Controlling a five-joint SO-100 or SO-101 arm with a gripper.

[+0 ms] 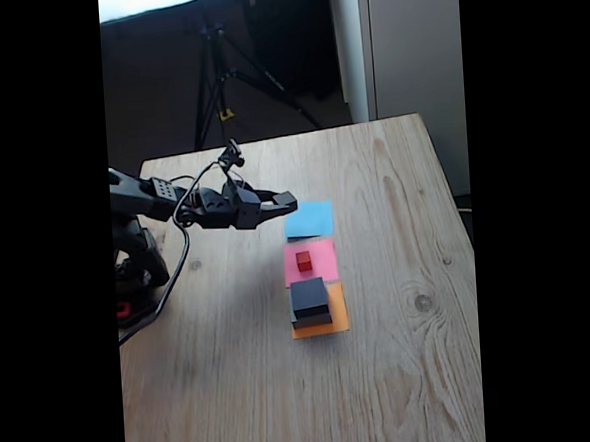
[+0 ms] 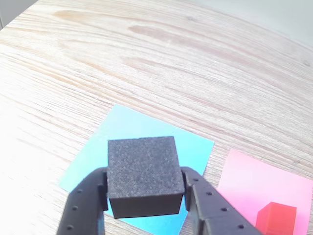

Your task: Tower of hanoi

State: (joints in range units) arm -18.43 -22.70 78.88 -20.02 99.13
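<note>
Gripper (image 2: 144, 196) jaws clamped on small black cube (image 2: 142, 175), over blue paper square (image 2: 122, 132). Tiny red cube (image 1: 304, 262) on pink square (image 1: 315, 253); medium black block (image 1: 310, 298) at orange square (image 1: 337, 319), mid-table.

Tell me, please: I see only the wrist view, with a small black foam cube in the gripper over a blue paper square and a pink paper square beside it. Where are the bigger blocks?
Observer: In the fixed view a medium black block stands on an orange paper square, next after the pink paper square.
Operator: Is something under that block?
Observer: Yes, a flat grey block lies under it.
Operator: How high is my gripper?
Observer: The gripper, holding the small black foam cube, appears raised over the left edge of the blue paper square.
</note>
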